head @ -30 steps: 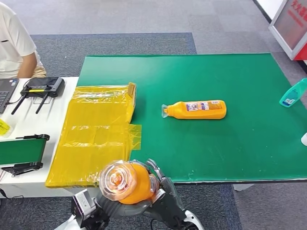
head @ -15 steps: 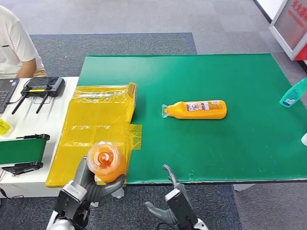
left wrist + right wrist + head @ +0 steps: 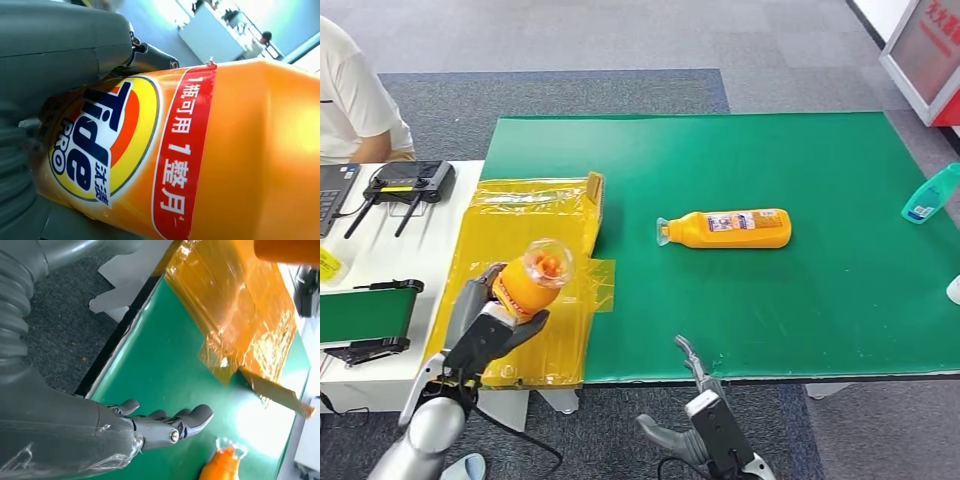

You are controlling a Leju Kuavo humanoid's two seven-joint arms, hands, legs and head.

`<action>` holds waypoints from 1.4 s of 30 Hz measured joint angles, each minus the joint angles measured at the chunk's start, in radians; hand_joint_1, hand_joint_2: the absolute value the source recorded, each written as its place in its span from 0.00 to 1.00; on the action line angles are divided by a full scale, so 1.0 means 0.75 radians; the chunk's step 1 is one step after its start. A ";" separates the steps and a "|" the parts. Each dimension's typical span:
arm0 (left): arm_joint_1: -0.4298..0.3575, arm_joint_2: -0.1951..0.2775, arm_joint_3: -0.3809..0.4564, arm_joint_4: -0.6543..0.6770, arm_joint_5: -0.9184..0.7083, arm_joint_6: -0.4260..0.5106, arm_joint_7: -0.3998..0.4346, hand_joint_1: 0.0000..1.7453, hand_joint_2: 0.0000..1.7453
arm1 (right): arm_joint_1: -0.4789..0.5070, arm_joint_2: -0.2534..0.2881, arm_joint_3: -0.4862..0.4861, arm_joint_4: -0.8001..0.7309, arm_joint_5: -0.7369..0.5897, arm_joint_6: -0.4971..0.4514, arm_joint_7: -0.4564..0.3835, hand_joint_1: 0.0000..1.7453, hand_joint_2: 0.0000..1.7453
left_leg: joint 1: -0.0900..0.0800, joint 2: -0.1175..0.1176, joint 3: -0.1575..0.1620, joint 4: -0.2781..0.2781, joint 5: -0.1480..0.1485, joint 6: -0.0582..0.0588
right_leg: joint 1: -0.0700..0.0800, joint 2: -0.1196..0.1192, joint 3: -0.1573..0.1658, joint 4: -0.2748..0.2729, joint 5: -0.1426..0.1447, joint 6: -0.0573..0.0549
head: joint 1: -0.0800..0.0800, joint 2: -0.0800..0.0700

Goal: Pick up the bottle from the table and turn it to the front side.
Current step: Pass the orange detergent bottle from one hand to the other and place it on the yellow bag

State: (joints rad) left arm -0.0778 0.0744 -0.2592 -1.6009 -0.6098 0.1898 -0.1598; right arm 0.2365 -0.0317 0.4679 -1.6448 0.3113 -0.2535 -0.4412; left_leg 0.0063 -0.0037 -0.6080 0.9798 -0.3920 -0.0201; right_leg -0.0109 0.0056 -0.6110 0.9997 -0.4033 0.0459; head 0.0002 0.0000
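**Colleague:** What has changed just now?

**Me:** My left hand (image 3: pixel 487 325) has carried the orange bottle (image 3: pixel 531 279) away to the left, over the yellow plastic sheet (image 3: pixel 520 250). A second ago both hands met on it near the table's front edge. My right hand (image 3: pixel 695 405) has since let go and moved off to the right. So the handover looks finished, and I judge the turn to the front nearly done: the left wrist view shows the bottle's main label (image 3: pixel 102 145) facing the camera.

**Colleague:** And the fingers?

**Me:** The left hand's fingers are wrapped around the bottle's lower body, clear cap pointing up towards the head camera. The right hand's fingers (image 3: pixel 188 416) are spread loosely, holding nothing. A second orange bottle (image 3: pixel 727 228) lies on its side on the green table (image 3: pixel 810 300), untouched.
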 joint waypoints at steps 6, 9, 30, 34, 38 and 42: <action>-0.207 0.034 -0.020 0.265 -0.348 0.079 0.032 1.00 1.00 | -0.030 0.000 -0.004 0.003 0.002 0.046 -0.013 0.00 1.00 | 0.000 0.000 0.000 0.000 0.001 0.000 | 0.000 0.000 0.000 0.000 0.001 0.001 | 0.000 0.000; -0.294 0.054 -0.059 0.383 -0.436 0.055 0.019 1.00 1.00 | -0.056 0.001 -0.004 0.010 -0.007 0.064 -0.029 0.00 1.00 | 0.000 0.000 0.000 0.000 0.001 0.000 | 0.000 0.000 0.000 0.000 0.001 0.001 | 0.000 0.000; -0.604 -0.008 -0.312 1.093 -0.737 0.066 0.139 1.00 1.00 | -0.151 0.056 -0.006 0.062 -0.044 0.158 -0.060 0.00 1.00 | 0.000 0.000 -0.001 0.000 0.001 0.001 | -0.001 0.001 0.000 0.000 0.001 0.001 | 0.000 0.000; -0.638 -0.041 -0.342 1.158 -0.749 0.080 0.145 1.00 1.00 | -0.162 0.069 0.003 0.073 -0.044 0.170 -0.063 0.00 1.00 | 0.000 0.000 -0.001 0.000 0.002 0.001 | 0.000 0.000 0.001 0.000 0.001 0.001 | 0.000 0.000; -0.659 -0.070 -0.350 1.198 -0.716 0.114 0.130 0.94 1.00 | -0.168 0.074 0.018 0.081 -0.044 0.169 -0.064 0.00 1.00 | 0.000 0.000 0.000 0.000 0.003 0.002 | 0.000 0.000 0.001 0.000 0.001 0.002 | 0.000 0.000; -0.659 -0.088 -0.351 1.206 -0.677 0.176 0.110 0.19 1.00 | -0.168 0.074 0.024 0.091 -0.049 0.165 -0.064 0.00 1.00 | 0.000 0.000 -0.001 0.000 0.003 0.002 | -0.001 0.000 0.001 0.000 0.002 0.002 | 0.000 0.000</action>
State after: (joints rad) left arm -0.5720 0.0087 -0.5221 -0.6964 -1.1175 0.3216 -0.0771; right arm 0.1106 0.0240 0.4862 -1.5764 0.2745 -0.1296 -0.4891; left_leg 0.0062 -0.0037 -0.6085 0.9798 -0.3900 -0.0187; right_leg -0.0113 0.0059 -0.6104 0.9998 -0.4021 0.0473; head 0.0002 0.0000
